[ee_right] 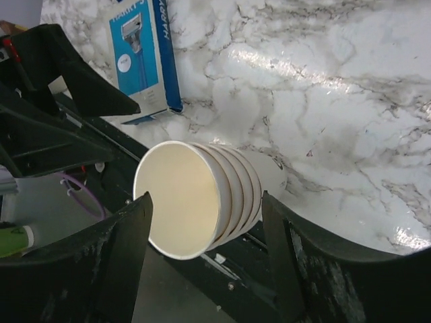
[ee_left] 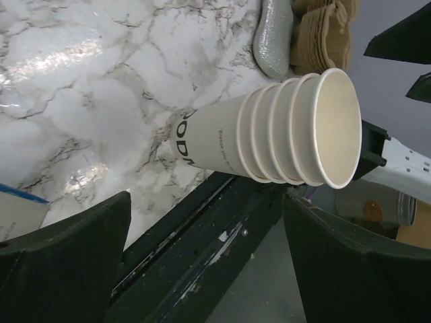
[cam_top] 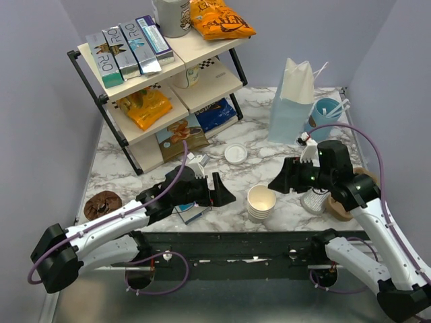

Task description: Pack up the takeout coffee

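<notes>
The takeout coffee cups are in view in all three views. The stack of lidless cream paper cups (cam_top: pixel 261 202) stands near the table's front edge, between the two arms. My right gripper (cam_top: pixel 279 176) hovers just right of the stack and a little above it. In the right wrist view my right gripper (ee_right: pixel 207 196) is open, its fingers standing either side of the stack's (ee_right: pixel 202 198) top rim; I cannot tell whether they touch it. My left gripper (cam_top: pixel 219 195) is open and empty to the left of the stack (ee_left: pixel 289 128), and its own view (ee_left: pixel 205 198) looks across at the cups.
A loose flat white lid (cam_top: pixel 236 153) lies mid-table. A white and blue paper bag (cam_top: pixel 291 101) and a blue tub (cam_top: pixel 328 116) stand at the back right. A snack shelf (cam_top: pixel 161 81) fills the back left. A blue razor box (ee_right: pixel 141 57) lies under my left arm. Brown sleeves (cam_top: pixel 340 207) lie at the right.
</notes>
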You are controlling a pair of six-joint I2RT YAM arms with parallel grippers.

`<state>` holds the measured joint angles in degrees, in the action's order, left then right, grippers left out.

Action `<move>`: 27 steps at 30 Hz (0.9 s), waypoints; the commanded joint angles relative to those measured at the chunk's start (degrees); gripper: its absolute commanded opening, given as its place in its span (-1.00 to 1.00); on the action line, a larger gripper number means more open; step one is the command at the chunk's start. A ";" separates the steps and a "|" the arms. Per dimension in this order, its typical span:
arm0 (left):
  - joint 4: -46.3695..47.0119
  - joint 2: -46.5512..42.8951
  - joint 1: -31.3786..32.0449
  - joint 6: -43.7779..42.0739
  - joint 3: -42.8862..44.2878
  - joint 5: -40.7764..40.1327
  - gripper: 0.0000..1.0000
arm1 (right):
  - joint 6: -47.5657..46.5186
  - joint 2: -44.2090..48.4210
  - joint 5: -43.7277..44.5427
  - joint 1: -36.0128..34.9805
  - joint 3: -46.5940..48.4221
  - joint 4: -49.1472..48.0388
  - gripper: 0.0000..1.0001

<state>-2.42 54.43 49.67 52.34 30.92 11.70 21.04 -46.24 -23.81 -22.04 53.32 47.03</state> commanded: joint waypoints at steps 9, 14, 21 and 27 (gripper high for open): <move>5.93 5.59 3.15 -0.92 4.85 1.13 0.98 | 0.67 -1.84 -5.19 -0.19 -1.11 7.11 0.37; 5.84 9.19 3.94 -1.27 5.73 1.30 0.98 | 1.55 -3.07 -6.68 -0.37 -1.64 6.15 0.23; 6.02 11.13 4.65 -1.45 6.00 0.69 0.98 | 2.43 -5.26 -7.65 -0.46 -1.20 7.11 0.01; 6.19 12.10 4.73 -1.27 6.44 0.51 0.98 | 2.61 -5.88 -7.65 -0.46 -0.23 8.26 -0.18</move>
<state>2.22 65.84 53.91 51.68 35.24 12.27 22.90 -51.94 -29.69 -22.15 52.31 53.04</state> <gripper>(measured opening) 0.990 0.421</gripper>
